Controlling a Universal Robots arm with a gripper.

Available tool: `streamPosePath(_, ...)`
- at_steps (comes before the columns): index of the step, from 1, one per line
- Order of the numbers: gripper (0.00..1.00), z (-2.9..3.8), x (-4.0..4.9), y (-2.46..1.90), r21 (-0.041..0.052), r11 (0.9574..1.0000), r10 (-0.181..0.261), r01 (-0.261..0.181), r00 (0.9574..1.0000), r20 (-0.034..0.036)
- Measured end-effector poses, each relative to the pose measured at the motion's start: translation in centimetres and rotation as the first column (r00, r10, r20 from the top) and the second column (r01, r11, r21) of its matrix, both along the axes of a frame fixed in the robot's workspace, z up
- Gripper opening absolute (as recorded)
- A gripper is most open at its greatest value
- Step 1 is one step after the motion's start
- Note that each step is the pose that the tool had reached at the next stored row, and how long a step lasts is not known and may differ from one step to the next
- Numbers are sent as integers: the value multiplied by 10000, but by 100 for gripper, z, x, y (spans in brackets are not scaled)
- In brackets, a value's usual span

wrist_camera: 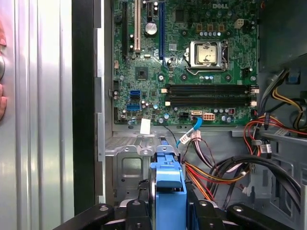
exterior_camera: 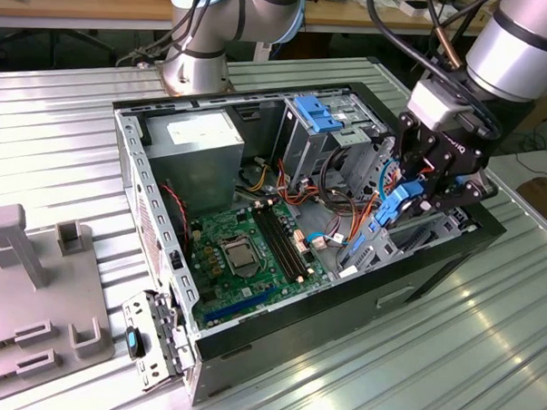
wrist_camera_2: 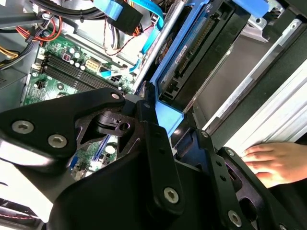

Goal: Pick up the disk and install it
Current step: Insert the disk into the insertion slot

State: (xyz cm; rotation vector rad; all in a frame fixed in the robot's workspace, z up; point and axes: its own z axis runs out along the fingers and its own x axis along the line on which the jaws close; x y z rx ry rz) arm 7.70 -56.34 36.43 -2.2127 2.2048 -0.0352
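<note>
Your gripper [wrist_camera_2: 163, 120] is clenched on the disk [wrist_camera_2: 189, 57], held on edge at the edge of the case [exterior_camera: 277, 337] on the exterior view's right, beside the drive cage [exterior_camera: 346, 106]. Install step in hand, I judge; not yet seated. Seating calls for rails square to the bay.

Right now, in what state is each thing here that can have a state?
computer case, on its side, panel off.
the disk, held on edge over the computer case.
gripper, shut on the disk.
processor socket, no cooler on it.
hand, resting on the table beside the computer case.
</note>
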Motion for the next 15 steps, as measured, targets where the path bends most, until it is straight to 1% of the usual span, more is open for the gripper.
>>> streamPosePath(15, 37, -95, 0, 0, 0, 10000, 0, 0, 10000, 0)
